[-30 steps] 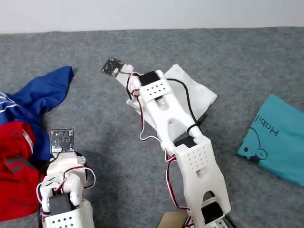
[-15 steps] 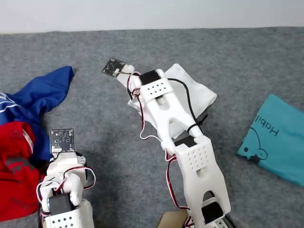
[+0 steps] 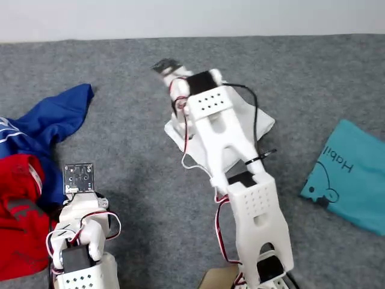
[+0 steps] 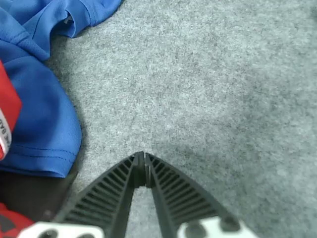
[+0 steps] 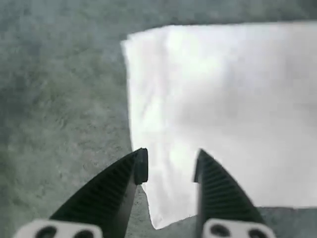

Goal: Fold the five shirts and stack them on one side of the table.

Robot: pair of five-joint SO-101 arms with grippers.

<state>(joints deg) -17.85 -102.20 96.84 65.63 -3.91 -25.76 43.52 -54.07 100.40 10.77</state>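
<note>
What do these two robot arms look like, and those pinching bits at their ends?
The left arm and right arm are chunky white shells with grids of small holes, black motors at the joints, and thin red, white and black wires looping outside. The left end effector and right end effector each have two black ribbed fingers tapering to points, on white bases.

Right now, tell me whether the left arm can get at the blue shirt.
Probably yes. The left gripper, shut, sits over a bare patch of the table. The blue shirt has its hem lying close beside the gripper, with nothing between them. The gripper would need to open first.
</note>
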